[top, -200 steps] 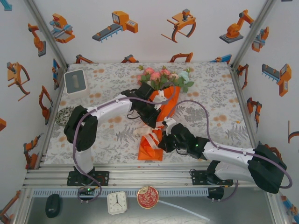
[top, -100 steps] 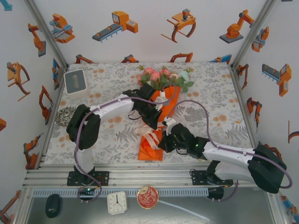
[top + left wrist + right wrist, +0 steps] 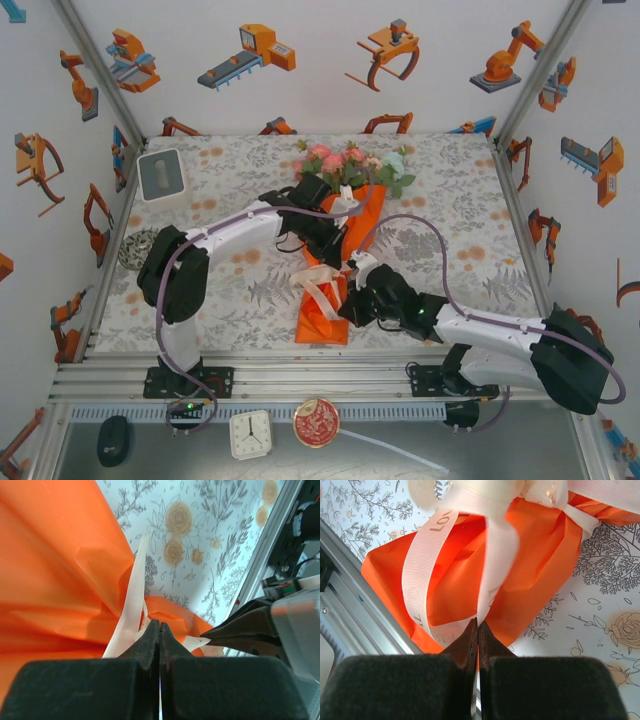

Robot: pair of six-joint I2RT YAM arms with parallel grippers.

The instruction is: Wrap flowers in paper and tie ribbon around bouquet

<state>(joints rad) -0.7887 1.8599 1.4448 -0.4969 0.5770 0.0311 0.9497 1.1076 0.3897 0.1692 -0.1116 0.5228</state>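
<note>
Here, left hand (image 3: 160, 630) pinched shut on ribbon (image 3: 131, 605), right hand (image 3: 478, 627) clamping ribbon too, paper (image 3: 50, 555) beneath

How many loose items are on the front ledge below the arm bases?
3: a black mouse at the left, a white clock in the middle, a round red tin right beside it.

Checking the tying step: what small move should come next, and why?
Probably pull the two ends apart: left gripper and right gripper are each shut on a strand of the ribbon, which lies in loose loops over the orange paper.
</note>
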